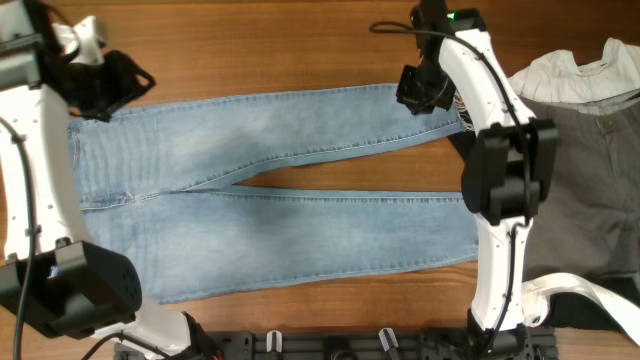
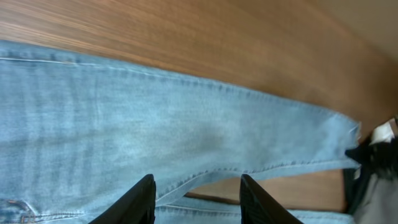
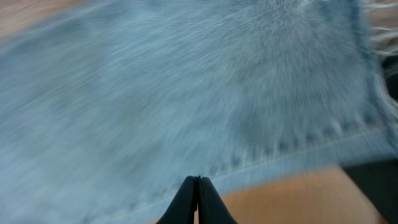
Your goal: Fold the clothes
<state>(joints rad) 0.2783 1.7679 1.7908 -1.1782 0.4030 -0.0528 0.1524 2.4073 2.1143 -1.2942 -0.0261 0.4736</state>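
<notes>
Wooden bench [image 1: 300,40] is carrying jeans [image 1: 280,200] at centre, with grey trousers [image 1: 590,180] and white top [image 1: 580,75] lying at 3 o'clock. Left gripper [image 2: 198,199] is hovering over denim, jaws apart; right gripper [image 3: 198,186], jaws together, is sitting at the hem.

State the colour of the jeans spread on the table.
The jeans are light blue, clearest in the overhead view.
</notes>
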